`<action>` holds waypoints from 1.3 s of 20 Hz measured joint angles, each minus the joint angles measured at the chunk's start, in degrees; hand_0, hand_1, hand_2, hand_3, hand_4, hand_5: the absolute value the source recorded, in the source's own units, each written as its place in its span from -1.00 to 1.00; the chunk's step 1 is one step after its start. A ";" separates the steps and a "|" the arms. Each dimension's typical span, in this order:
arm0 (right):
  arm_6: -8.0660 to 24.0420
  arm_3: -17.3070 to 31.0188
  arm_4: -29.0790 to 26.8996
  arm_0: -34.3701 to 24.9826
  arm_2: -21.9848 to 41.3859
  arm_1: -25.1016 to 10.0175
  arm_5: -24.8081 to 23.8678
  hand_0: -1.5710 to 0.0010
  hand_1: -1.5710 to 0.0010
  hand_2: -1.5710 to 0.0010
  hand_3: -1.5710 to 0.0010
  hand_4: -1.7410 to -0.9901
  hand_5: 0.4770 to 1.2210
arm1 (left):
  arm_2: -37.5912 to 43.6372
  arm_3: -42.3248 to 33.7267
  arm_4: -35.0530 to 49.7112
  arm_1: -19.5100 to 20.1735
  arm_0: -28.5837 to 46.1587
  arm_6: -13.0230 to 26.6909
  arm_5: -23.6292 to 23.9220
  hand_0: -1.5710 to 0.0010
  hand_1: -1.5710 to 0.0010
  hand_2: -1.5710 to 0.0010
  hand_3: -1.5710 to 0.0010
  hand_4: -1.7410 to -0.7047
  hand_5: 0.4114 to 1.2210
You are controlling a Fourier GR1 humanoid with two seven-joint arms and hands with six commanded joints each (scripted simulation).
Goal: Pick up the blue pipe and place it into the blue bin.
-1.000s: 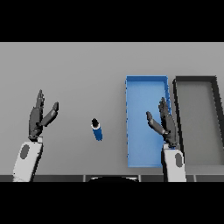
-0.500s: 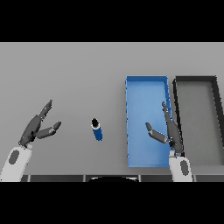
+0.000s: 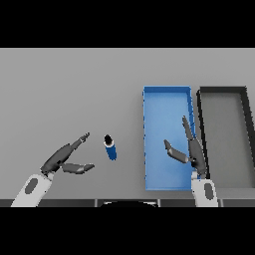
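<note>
Left hand [image 3: 64, 159] open, fingers spread beside short blue cylindrical pipe [image 3: 110, 147] on grey bench [image 3: 74, 89]; not grasped. Rectangular blue bin [image 3: 166, 94] awaits. Right hand [image 3: 191, 149] open.

A bare test bench rather than a home: a plain grey table [image 3: 74, 89] carries only a short blue pipe, and a blue bin [image 3: 167, 94] and a dark bin [image 3: 224, 94] side by side.

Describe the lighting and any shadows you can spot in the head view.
Head view: even, flat light, no glare on the grey table; the small blue pipe casts no clear shadow; the blue rectangular bin and the dark grey bin show only faintly shaded inner walls.
</note>
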 measured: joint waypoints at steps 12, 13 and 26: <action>0.44 -0.56 -0.88 1.02 -0.82 0.02 -0.06 1.00 1.00 1.00 1.00 0.41 -0.58 | -5.68 9.39 -5.30 -14.31 -7.83 -0.45 2.44 1.00 1.00 1.00 1.00 0.20 -0.89; -0.19 -0.67 -0.94 1.02 -0.83 -0.02 -0.02 1.00 1.00 1.00 1.00 0.40 -0.57 | -5.70 11.00 -5.86 -14.75 -8.53 -0.93 2.42 1.00 1.00 1.00 1.00 0.24 -0.91; -0.94 -0.17 -0.83 1.48 -1.21 -0.66 0.18 1.00 1.00 1.00 1.00 0.39 -0.52 | -5.48 17.99 -3.69 -24.23 -10.52 -4.42 3.59 0.23 0.04 -0.10 -0.16 -0.42 0.23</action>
